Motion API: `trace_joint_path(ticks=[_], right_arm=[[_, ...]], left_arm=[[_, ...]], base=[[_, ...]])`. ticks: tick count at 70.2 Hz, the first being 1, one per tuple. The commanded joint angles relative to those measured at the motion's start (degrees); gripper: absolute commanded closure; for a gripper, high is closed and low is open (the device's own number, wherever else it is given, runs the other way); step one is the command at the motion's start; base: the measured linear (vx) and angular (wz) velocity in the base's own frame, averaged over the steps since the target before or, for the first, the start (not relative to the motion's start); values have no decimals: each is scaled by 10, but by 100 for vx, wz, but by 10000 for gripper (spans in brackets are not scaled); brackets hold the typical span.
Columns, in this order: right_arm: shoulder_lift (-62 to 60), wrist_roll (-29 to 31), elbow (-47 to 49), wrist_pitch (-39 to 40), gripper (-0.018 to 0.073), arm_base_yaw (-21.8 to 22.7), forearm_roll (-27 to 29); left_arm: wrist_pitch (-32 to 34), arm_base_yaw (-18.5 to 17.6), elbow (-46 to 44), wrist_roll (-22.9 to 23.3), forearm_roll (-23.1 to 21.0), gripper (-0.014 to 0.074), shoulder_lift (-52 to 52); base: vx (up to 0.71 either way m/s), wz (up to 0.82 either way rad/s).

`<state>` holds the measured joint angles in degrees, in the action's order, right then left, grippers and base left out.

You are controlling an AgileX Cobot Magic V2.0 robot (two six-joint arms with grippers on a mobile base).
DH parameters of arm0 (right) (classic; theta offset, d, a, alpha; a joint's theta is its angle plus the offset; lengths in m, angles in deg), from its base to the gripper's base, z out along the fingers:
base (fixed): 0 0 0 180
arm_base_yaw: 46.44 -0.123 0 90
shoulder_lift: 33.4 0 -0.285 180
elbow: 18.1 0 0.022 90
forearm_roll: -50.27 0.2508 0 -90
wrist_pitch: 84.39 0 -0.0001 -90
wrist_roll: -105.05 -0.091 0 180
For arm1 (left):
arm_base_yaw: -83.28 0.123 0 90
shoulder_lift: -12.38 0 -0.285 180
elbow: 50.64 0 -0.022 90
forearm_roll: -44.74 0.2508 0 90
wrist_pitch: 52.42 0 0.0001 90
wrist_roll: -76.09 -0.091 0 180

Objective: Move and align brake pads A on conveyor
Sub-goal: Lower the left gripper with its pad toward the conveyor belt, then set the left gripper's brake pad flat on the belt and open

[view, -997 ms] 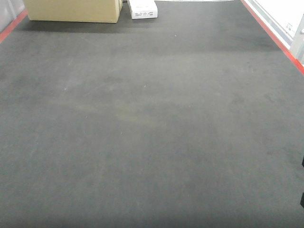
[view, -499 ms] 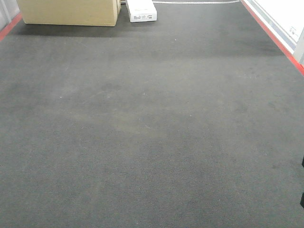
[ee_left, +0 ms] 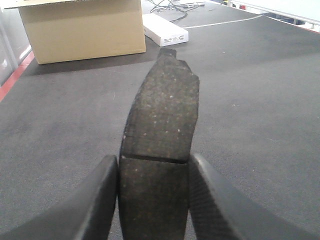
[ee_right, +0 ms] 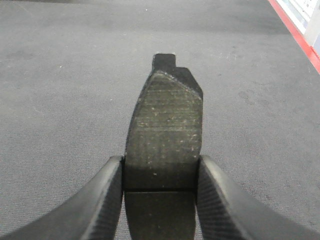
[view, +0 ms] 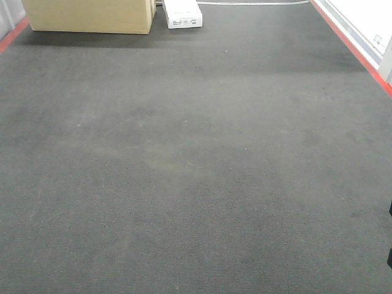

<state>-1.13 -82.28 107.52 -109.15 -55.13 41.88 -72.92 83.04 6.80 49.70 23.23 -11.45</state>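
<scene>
- Our left hand (ee_left: pixel 152 166) is clamped on the left brake pad (ee_left: pixel 162 115), a dark grey curved oblong of grainy, speckled friction material. Its two black textured fingers (ee_left: pixel 100 200) press against the pad's long edges.
- This pad points away from the hand towards the far end of the belt. The groove across its middle lies level with the fingertips, and a darker backing-plate tab shows at its far tip.
- Our right hand (ee_right: pixel 159 165) grips the right brake pad (ee_right: pixel 165 120), a matching dark grey curved oblong, in the same way, one finger on each side.
- The right pad's groove sits a little behind the fingertips, and a notched dark tab juts out at its far end.
- Both pads are seen against the conveyor (view: pixel 196 171), a wide charcoal belt with a rough woven texture. Neither pad touches it.
- A red border strip (view: pixel 350 41) runs along the belt's right edge.
- At the far end a tan cardboard box (view: pixel 92 15) stands on the belt, and a flat white carton (view: pixel 182 13) lies just beside it.
</scene>
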Motion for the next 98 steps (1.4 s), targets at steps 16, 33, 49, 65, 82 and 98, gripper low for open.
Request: trace_joint_path(ticks=[16,33,49,65,82,98], right_arm=[[5,3,17,52,511,1,-8],[5,3,17,51,511,1,-8],[5,3,17,50,511,1,-8],[5,3,17,47,511,1,-8],[5,3,17,47,511,1,-8],[5,3,17,47,511,1,-8]], left_arm=[[52,-4,-18,0,-12,513,-6],[60,-4,-18,4,-29,513,-9],[-34,-4,-57,-143,-135,513,-113],[-124,-5,-139,-308,-260,513,-284],[-198,-15,-244,-332,-280,513,-439],[-181,-124,-314,-321,-233,513,-533]], base=[[0,0],[0,0],[0,0],[0,0],[0,0],[0,0]])
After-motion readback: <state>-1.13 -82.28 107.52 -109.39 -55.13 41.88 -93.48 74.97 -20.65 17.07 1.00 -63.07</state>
